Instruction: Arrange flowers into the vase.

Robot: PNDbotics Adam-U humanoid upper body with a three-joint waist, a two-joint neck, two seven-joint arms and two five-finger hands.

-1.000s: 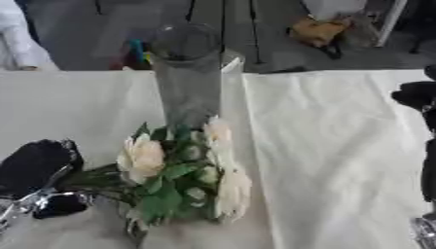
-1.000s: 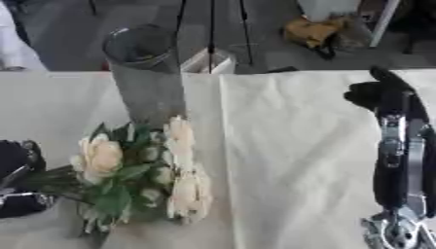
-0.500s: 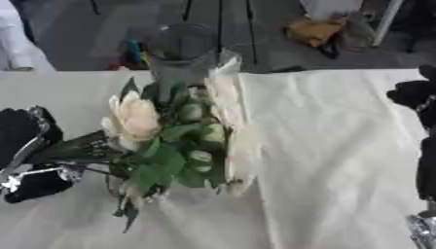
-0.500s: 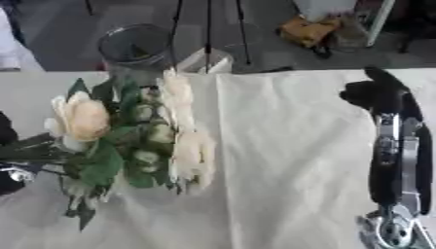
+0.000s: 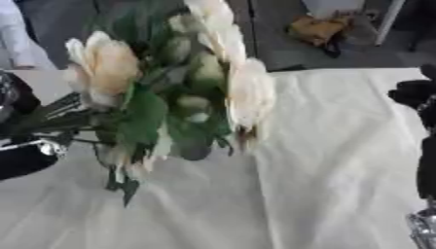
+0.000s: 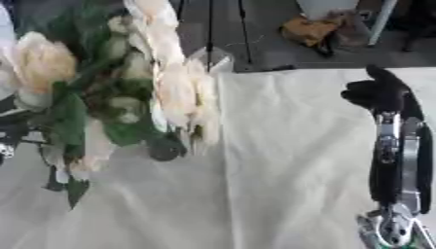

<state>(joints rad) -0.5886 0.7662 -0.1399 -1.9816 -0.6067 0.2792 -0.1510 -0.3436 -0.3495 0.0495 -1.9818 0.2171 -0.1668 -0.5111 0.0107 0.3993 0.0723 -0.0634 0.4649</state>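
Note:
A bunch of cream roses with green leaves [image 5: 170, 92] hangs in the air close to the camera, filling the upper left of both views. Its dark stems [image 5: 51, 114] run left into my left hand [image 5: 21, 155], which is shut on them at the left edge. The vase is hidden behind the blooms; only a dark rounded shape [image 6: 166, 150] shows under the leaves. My right hand [image 6: 381, 92] stands idle at the right side, fingers up and relaxed, holding nothing.
A cream cloth [image 5: 323, 160] covers the table, with a fold line running down its middle. Beyond the far edge is a dark floor with an orange-brown bag [image 6: 311, 29], thin stand legs [image 6: 208, 29] and a white post [image 6: 381, 19].
The left hand has lifted the bunch up off the cloth and towards the camera, so it now covers the vase. The right hand has stayed where it was.

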